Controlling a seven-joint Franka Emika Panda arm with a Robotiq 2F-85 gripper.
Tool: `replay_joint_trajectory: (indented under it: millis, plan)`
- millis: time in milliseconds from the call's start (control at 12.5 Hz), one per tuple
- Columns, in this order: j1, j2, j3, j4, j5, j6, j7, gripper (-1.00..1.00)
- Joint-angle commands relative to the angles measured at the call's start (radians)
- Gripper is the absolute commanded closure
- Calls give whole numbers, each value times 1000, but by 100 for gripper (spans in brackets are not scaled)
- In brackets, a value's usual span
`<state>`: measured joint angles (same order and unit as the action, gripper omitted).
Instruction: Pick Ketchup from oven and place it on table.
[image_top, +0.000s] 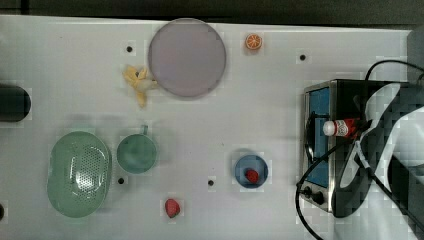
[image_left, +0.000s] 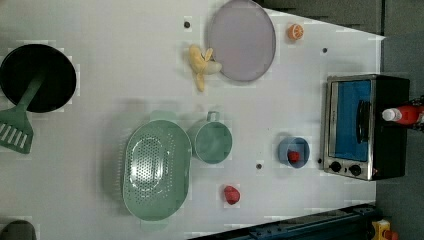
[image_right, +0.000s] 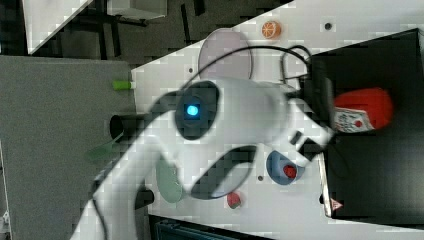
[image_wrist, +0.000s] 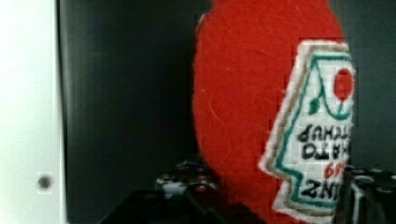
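Red felt ketchup (image_top: 345, 127) lying sideways above the black oven (image_top: 345, 100), white cap pointing toward the top view's left, over the blue glass door. Clamped at its red body end between the fingers (image_top: 361, 126), which stand partly closed around it, pressed to either side of the bottle. Close up in the wrist view: red body and white label (image_wrist: 313, 130) just ahead of the dark fingers (image_wrist: 369, 196) at the label's edge. White arm (image_right: 235, 115) reaching across the right view toward the bottle (image_right: 362, 112). White counter (image_top: 75, 65) beside the oven, with purple plate (image_top: 187, 57), green colander (image_top: 79, 173), blue bowl (image_top: 251, 171).
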<state>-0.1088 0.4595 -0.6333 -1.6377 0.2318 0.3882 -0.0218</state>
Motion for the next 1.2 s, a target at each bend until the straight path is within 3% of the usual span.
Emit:
replay_joint_trajectory:
  millis: [80,480,800,1200]
  plan:
    - [78,-135,-3,155,-17,-156,23,-27]
    - [212,-239,123,201,-27,-251,23,-26]
    - [284,-253,242,190,-30,-354,23,-27]
    - [347,-252,323,-5,-160,-299,25,-26]
